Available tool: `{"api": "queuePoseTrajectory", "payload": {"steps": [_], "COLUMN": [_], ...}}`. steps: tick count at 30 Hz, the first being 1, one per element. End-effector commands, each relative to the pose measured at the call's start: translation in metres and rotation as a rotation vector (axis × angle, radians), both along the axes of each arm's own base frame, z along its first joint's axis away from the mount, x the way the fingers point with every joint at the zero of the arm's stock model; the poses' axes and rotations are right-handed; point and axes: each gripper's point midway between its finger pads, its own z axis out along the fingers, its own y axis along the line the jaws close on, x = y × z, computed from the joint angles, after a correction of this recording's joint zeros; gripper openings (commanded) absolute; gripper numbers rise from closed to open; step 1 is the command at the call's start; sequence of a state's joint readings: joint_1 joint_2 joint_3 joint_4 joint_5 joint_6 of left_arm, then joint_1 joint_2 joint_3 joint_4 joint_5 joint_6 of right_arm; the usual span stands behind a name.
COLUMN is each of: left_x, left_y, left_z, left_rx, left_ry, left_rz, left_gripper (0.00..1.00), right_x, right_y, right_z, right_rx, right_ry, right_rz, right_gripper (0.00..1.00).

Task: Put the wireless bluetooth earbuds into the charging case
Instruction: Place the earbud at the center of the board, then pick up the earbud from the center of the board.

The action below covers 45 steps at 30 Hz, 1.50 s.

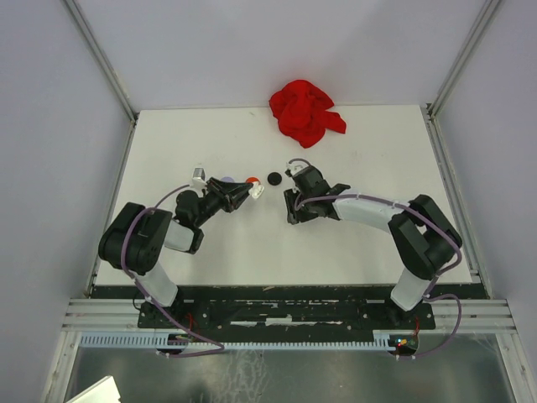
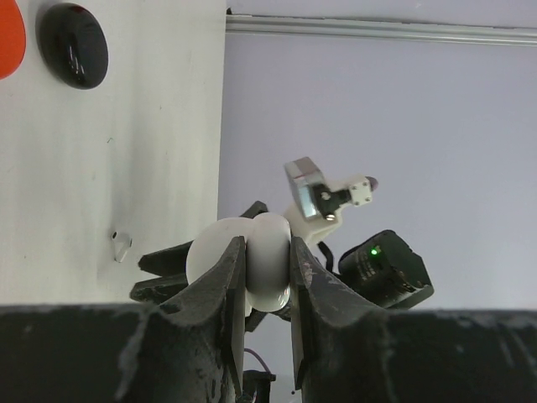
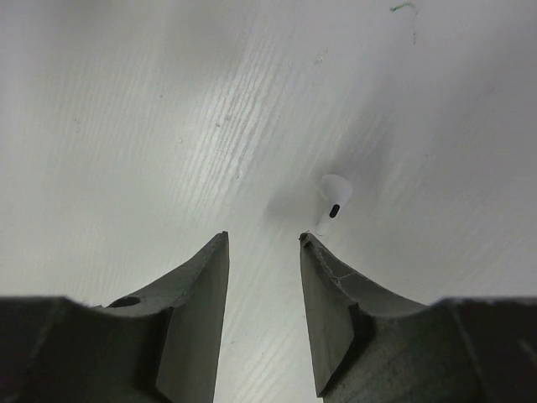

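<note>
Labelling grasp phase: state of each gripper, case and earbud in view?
left gripper: shut on white case
white case: clamped between the fingers, lid state unclear
right gripper: open, empty
white earbud: lying on table, beside right fingertip
black disc: flat on table

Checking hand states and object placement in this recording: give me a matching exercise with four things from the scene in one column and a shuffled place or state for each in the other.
Things:
1. left hand
2. right hand
3. white earbud
4. red cloth

Places or states:
A. crumpled at the table's far edge
B. open, holding nothing
C. lying on the table beside a fingertip
D. shut on the white round case

Pairs: 1-D, 2-B, 3-C, 4-A.
</note>
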<state>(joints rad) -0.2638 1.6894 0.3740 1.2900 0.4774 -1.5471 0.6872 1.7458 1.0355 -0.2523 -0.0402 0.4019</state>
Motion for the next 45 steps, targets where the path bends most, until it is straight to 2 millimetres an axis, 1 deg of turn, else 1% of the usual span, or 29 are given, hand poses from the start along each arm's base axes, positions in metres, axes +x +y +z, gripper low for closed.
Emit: {"api": "queuePoseTrajectory", "payload": {"steps": [1, 2, 4, 7, 10, 17, 23, 31, 37, 45], "left_x": [-0.001, -0.001, -0.001, -0.001, -0.001, -0.003, -0.003, -0.002, -0.002, -0.001], "left_y": [0.002, 0.002, 0.002, 0.002, 0.002, 0.001, 0.001, 0.0, -0.001, 0.0], "left_z": [0.022, 0.022, 0.022, 0.022, 0.024, 0.027, 0.027, 0.025, 0.025, 0.023], "left_rx": [0.003, 0.005, 0.01, 0.011, 0.012, 0.018, 0.015, 0.006, 0.003, 0.0], "left_ry": [-0.102, -0.103, -0.102, -0.104, -0.109, -0.117, -0.117, -0.115, -0.113, -0.11], "left_rz": [0.003, 0.004, 0.005, 0.003, 0.003, -0.003, -0.008, -0.014, -0.016, -0.016], "left_gripper": [0.03, 0.03, 0.03, 0.03, 0.03, 0.03, 0.03, 0.03, 0.03, 0.03], "right_x": [0.017, 0.019, 0.021, 0.02, 0.021, 0.025, 0.03, 0.036, 0.041, 0.042], "right_y": [0.005, 0.001, -0.008, -0.018, -0.022, -0.016, -0.011, -0.008, -0.007, -0.008], "right_z": [0.06, 0.066, 0.071, 0.068, 0.06, 0.035, 0.021, 0.008, 0.002, -0.005], "right_rx": [0.071, 0.056, -0.002, -0.097, -0.137, -0.159, -0.165, -0.173, -0.188, -0.211], "right_ry": [-0.164, -0.171, -0.157, -0.097, -0.064, -0.017, -0.002, 0.019, 0.017, 0.025], "right_rz": [-0.021, -0.035, -0.066, -0.091, -0.122, -0.139, -0.14, -0.144, -0.149, -0.146], "right_gripper": [0.48, 0.48, 0.49, 0.49, 0.49, 0.5, 0.5, 0.5, 0.5, 0.48]}}
